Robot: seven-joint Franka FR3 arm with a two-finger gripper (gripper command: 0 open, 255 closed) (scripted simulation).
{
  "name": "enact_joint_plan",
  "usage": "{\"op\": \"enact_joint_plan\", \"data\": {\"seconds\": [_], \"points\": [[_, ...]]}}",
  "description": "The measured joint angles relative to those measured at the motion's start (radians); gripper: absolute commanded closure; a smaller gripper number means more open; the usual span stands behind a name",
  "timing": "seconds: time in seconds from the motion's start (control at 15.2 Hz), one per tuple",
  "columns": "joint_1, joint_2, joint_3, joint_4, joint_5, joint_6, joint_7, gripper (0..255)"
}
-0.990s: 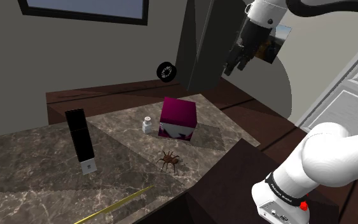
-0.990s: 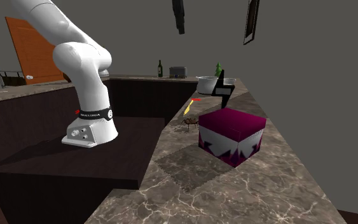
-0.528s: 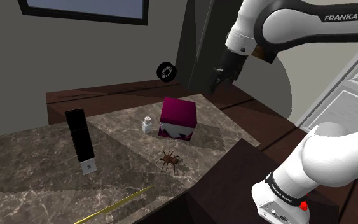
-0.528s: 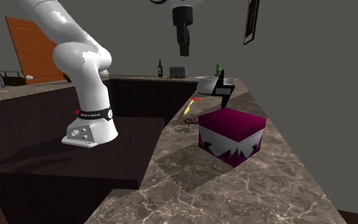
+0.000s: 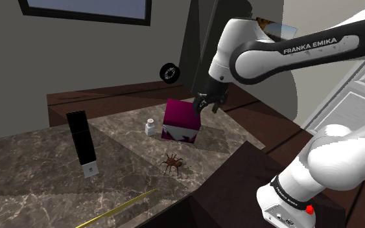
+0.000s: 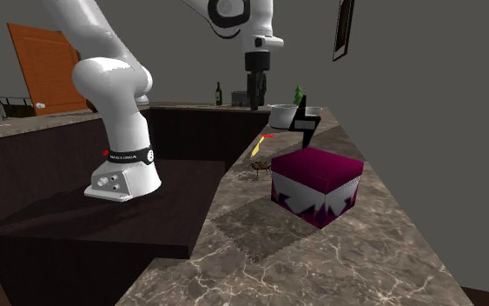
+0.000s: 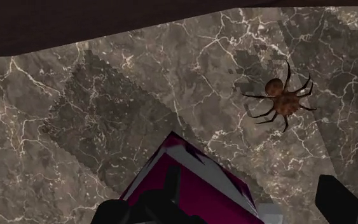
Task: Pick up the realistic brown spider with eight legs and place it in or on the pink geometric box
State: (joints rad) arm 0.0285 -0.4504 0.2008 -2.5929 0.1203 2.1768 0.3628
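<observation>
Your gripper [image 5: 205, 103] hangs in the air over the top of the magenta box [image 5: 182, 120], its fingers spread wide and holding nothing. The brown spider [image 5: 172, 163] sits on the marble counter [image 5: 32, 162], near the box but not touching it, on its near side in the shoulder view.

We look down on a brown marbled desk [image 7: 107, 83] with white veins. A brown spider [image 7: 280, 98] sits flat on it, legs spread, well apart from the box [image 7: 199, 188]. The box is dark pink with white patches along its edge. Our pincer [image 7: 247, 194] hangs over the box, its black fingers [image 7: 346, 203] standing apart and touching nothing.
</observation>
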Motion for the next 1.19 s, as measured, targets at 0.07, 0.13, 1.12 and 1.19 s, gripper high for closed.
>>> {"op": "enact_joint_plan", "data": {"seconds": [0.07,0.13,1.12,1.19], "points": [[0.005,0.034,0.015,-0.004,0.01,0.033,0.025,0],[0.004,0.064,0.021,-0.008,0.017,0.063,0.039,0],[0.044,0.665,0.098,0.102,0.036,0.495,0.313,0],[0.049,0.691,0.097,0.106,0.037,0.515,0.323,0]]}}
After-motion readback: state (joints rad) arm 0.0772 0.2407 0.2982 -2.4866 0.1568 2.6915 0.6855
